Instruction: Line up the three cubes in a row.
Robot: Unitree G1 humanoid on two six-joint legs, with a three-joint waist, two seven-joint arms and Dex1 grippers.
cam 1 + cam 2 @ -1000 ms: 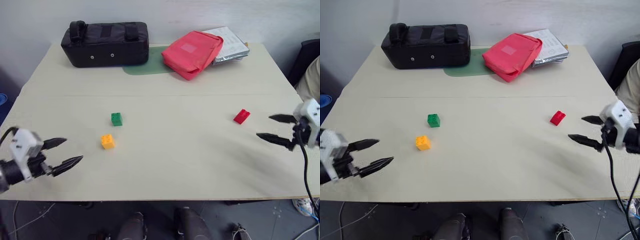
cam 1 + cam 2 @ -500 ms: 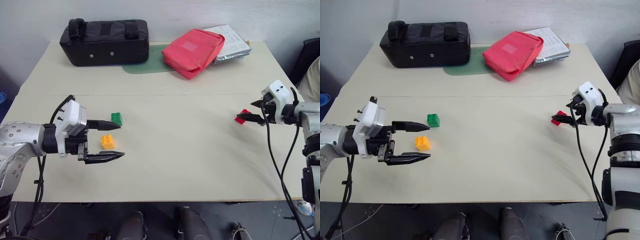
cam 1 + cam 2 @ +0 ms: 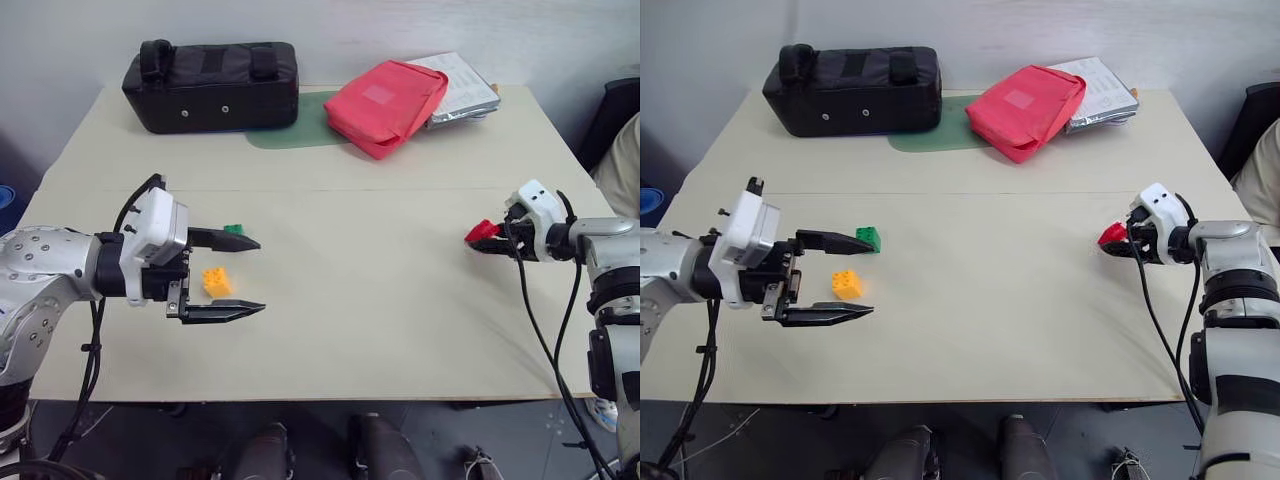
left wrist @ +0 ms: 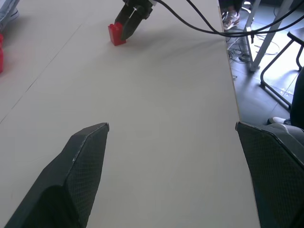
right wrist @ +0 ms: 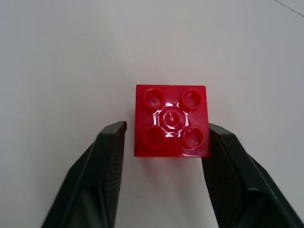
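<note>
Right gripper [image 5: 164,130] is closing on the red cube [image 5: 171,121] at frame right, not yet snug; lift squarely. Left gripper [image 3: 245,276] gapes, empty.

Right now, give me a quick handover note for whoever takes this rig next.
Right tool: fingers either side of the red cube, closing on it; a firm grip isn't clear.
Left tool: open, empty, hovering beside the orange-yellow cube and green cube.
Cubes: green and orange-yellow close together on the table's left; red far right.
Done: nothing lined up.
Left: bring the red cube over, then set all three in a row.
</note>
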